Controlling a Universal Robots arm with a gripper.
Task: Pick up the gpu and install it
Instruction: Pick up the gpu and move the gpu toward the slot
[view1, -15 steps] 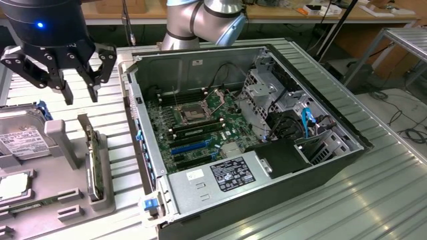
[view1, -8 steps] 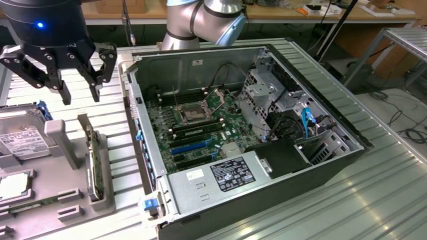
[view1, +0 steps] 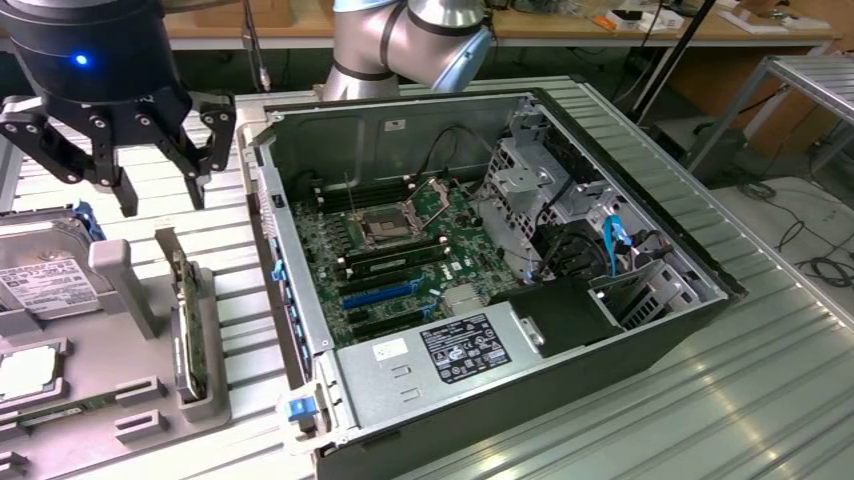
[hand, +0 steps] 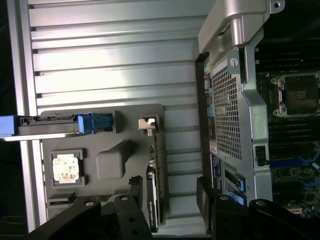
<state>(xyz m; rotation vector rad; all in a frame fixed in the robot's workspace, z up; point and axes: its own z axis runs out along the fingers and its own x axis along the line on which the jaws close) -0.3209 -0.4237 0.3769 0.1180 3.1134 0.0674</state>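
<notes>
Black gripper (view1: 160, 190) hangs with fingers spread above the grey moulded parts tray (view1: 120, 270).
In the tray stand a silver hard drive (view1: 40, 270), a square processor (view1: 27, 370) and, on the side nearest the open computer case (view1: 534, 300), the dark green gpu (view1: 187, 320) on edge; the wrist view has the gpu between the fingers (hand: 135, 200).

Jaws hide neither end of our gpu (hand: 152, 192), and we lose the drive (view1: 40, 272) past the exterior view's left edge.

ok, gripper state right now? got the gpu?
Gripper: open, jaws spread, holding nothing. It hangs above the gpu, which stands on edge in the grey holder.
</notes>
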